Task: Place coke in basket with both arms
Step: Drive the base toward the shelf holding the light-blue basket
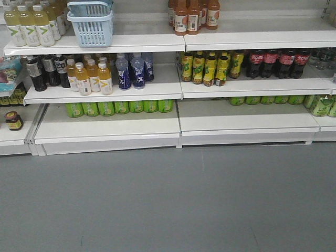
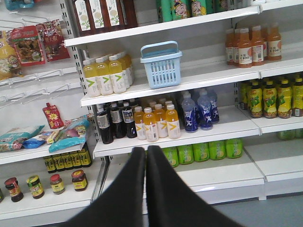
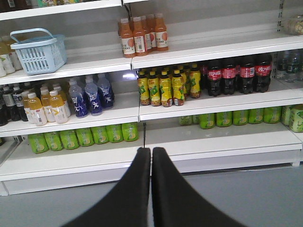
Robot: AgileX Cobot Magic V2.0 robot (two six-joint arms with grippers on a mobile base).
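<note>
Coke bottles (image 3: pixel 236 73), dark with red labels, upright on the middle shelf (image 3: pixel 213 101), far and right of the right claw (image 3: pixel 151 152), pressed together, empty; left claw (image 2: pixel 145 152), likewise pressed together, faces the pale blue basket (image 2: pixel 161 64) one shelf higher; right arm judged nearer.

White metal store shelving (image 1: pixel 110 126) ran across the whole width in tiers, split into bays by thin uprights, with a pale back panel (image 3: pixel 222 23) behind the shelves. The lowest tier sat just above a smooth, dull grey floor (image 1: pixel 168 205) that filled the foreground. At the far left a white panel carried wire hooks (image 2: pixel 47 75), and soft, even light left only faint shadows under the shelves.
</note>
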